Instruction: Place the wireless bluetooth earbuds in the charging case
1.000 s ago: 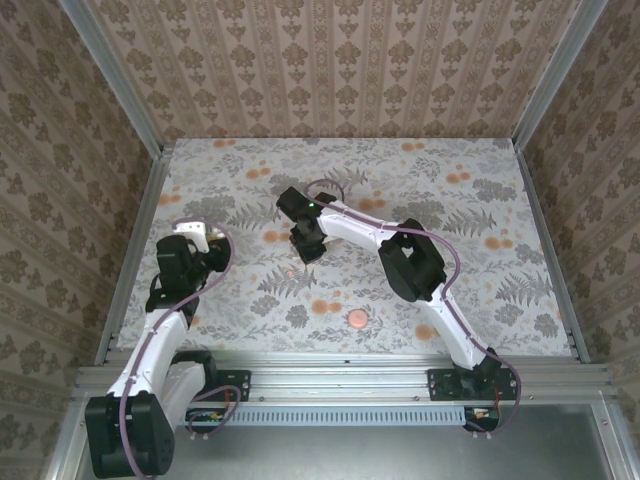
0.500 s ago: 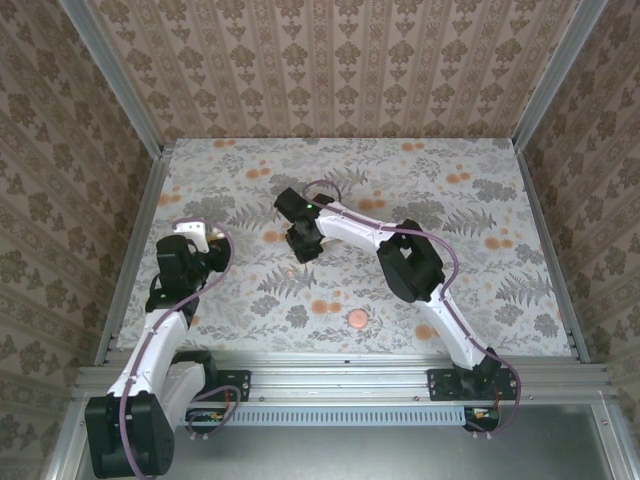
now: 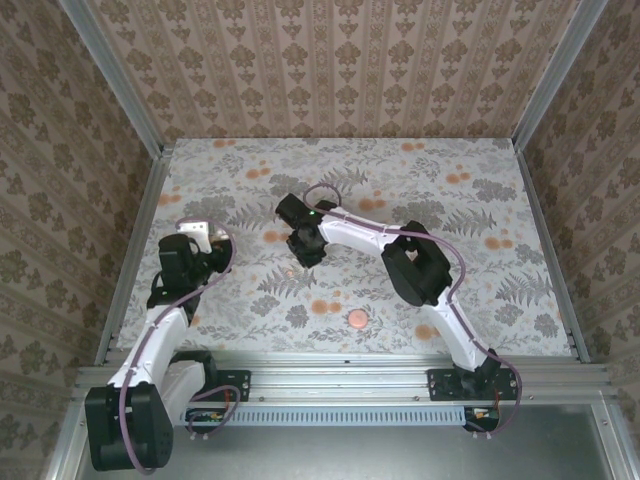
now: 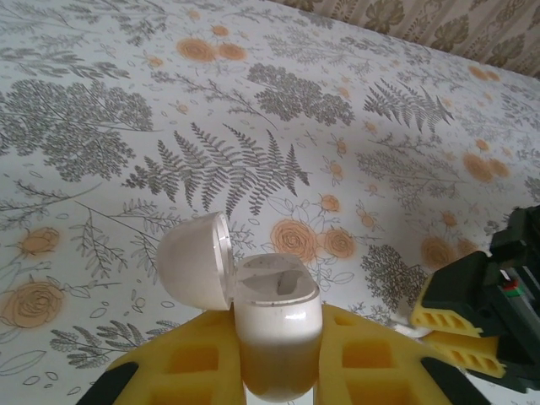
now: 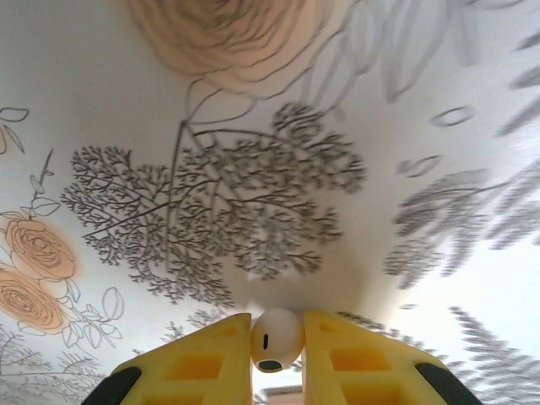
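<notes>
The white charging case [image 4: 275,325] stands upright between the yellow pads of my left gripper [image 4: 277,364], which is shut on it. Its lid [image 4: 195,261] is swung open to the left and the sockets show. From above, the case [image 3: 199,231] and left gripper [image 3: 204,243] are at the table's left. My right gripper [image 5: 278,344] is closing on one of the wireless bluetooth earbuds [image 5: 276,336], a small pale bud between the yellow pads just above the floral cloth. In the top view the right gripper [image 3: 305,254] points down near the table's middle.
A round pink disc [image 3: 355,319] lies on the floral cloth near the front edge, right of centre. Patterned walls enclose the table on three sides. The right gripper's yellow pads [image 4: 460,325] show at the right edge of the left wrist view.
The right gripper's jaws have narrowed around the earbud, and that arm's wrist shifted slightly. The left arm holds the case almost where it was.
</notes>
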Action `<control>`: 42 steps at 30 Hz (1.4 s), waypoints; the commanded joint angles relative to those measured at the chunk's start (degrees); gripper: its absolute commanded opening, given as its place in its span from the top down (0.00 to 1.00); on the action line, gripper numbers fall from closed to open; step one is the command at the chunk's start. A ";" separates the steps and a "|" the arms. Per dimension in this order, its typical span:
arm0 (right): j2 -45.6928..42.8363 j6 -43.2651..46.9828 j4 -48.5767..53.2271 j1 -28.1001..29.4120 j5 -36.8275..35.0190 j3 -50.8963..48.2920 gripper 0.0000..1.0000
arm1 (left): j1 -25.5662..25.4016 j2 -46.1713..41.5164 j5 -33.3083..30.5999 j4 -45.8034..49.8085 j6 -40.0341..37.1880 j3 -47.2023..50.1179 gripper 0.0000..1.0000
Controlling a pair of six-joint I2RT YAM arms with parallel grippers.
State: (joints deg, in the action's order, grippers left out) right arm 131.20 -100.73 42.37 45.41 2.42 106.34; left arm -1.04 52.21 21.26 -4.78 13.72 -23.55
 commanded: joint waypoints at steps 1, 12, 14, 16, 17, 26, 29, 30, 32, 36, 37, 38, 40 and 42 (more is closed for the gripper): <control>-8.08 4.74 -1.89 -0.11 -4.76 -5.24 0.82 | -0.57 1.26 3.96 -3.06 -0.36 -1.76 0.89; -28.21 28.98 -19.90 -1.91 -15.73 -28.47 0.81 | -10.36 8.84 12.15 -6.95 -6.52 -4.11 0.89; -32.04 33.92 -24.33 -2.37 -16.60 -33.10 0.81 | -12.81 10.06 13.99 -6.65 -8.88 -5.01 0.89; -35.78 38.44 -29.85 -2.98 -16.70 -38.26 0.81 | -15.87 11.73 16.99 -5.52 -11.34 -6.57 0.89; -37.20 39.90 -32.31 -3.40 -16.53 -40.34 0.81 | -17.30 12.51 18.45 -4.71 -12.44 -7.40 0.88; -49.28 57.58 -44.28 -4.71 -17.20 -52.01 0.81 | -21.89 20.30 28.47 -1.50 -20.01 -14.26 0.88; -53.16 62.80 -45.73 -4.81 -16.23 -54.16 0.81 | -21.99 21.90 31.29 1.14 -23.36 -16.52 0.88; -54.18 64.24 -46.24 -4.80 -15.87 -54.95 0.81 | -21.99 22.50 32.08 1.85 -24.46 -17.08 0.88; -55.77 67.27 -47.48 -4.80 -14.72 -56.44 0.81 | -22.01 23.47 33.44 2.66 -26.02 -17.90 0.88; -58.48 72.89 -49.72 -4.63 -11.01 -58.39 0.81 | -22.14 25.22 36.33 2.49 -27.32 -18.79 0.88; -58.98 74.20 -50.20 -4.58 -10.16 -58.69 0.81 | -22.16 25.71 37.35 2.49 -27.60 -19.05 0.88; -59.28 75.17 -50.51 -4.54 -9.35 -58.96 0.81 | -22.20 26.05 37.93 2.77 -27.75 -19.43 0.88; -59.66 77.42 -51.26 -4.15 -7.72 -59.23 0.81 | -22.38 26.69 38.71 2.73 -27.95 -19.90 0.88; -59.74 79.38 -52.64 -3.83 -6.29 -59.65 0.81 | -22.78 26.65 38.60 2.33 -28.20 -19.91 0.88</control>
State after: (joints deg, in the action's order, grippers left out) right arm 72.71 -27.27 -6.85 41.04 -7.51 47.57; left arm -23.00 78.72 56.18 -2.92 -11.94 -41.60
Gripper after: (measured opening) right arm 0.193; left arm 0.181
